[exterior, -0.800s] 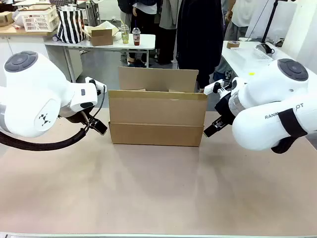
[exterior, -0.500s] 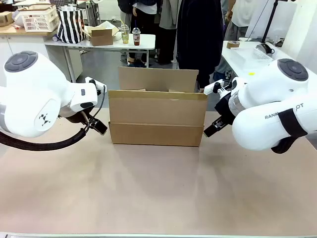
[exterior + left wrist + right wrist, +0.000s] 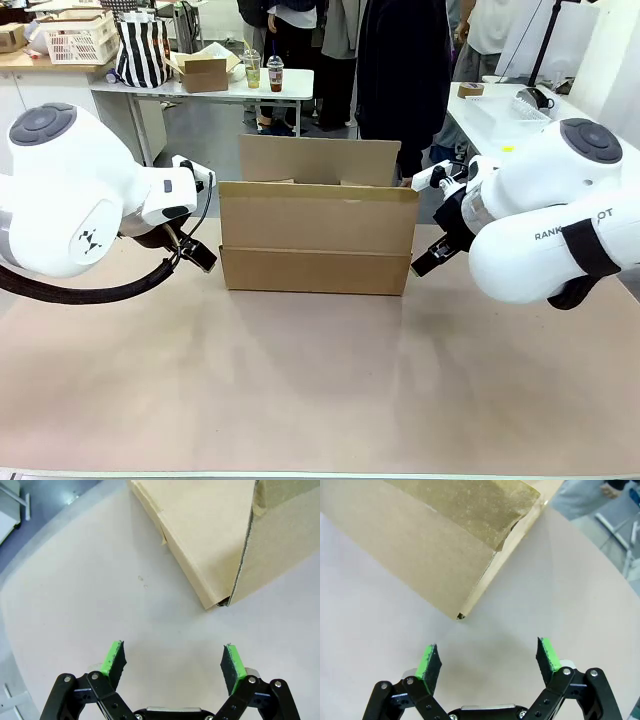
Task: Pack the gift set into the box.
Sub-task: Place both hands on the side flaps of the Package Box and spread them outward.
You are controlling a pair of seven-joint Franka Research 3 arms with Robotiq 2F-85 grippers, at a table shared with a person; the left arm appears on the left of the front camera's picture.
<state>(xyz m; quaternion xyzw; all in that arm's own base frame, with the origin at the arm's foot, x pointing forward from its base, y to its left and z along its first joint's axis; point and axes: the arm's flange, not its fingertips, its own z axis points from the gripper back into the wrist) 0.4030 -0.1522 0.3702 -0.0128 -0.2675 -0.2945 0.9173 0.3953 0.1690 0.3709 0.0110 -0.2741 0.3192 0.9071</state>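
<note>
The box (image 3: pixel 315 235) sits at the middle of the bench (image 3: pixel 320 390), toward its far side, with its far flap standing upright, exactly where it was in the earlier frames. The left end effector (image 3: pixel 200 256) hangs just off the box's left end, its green-padded fingers (image 3: pixel 114 656) spread apart over bare bench near the box's bottom corner, holding nothing. The right end effector (image 3: pixel 425 262) mirrors it at the box's right end, fingers (image 3: pixel 546 655) likewise apart and empty. Neither arm has shifted. A person in dark clothing (image 3: pixel 400 80) stands beyond the box.
</note>
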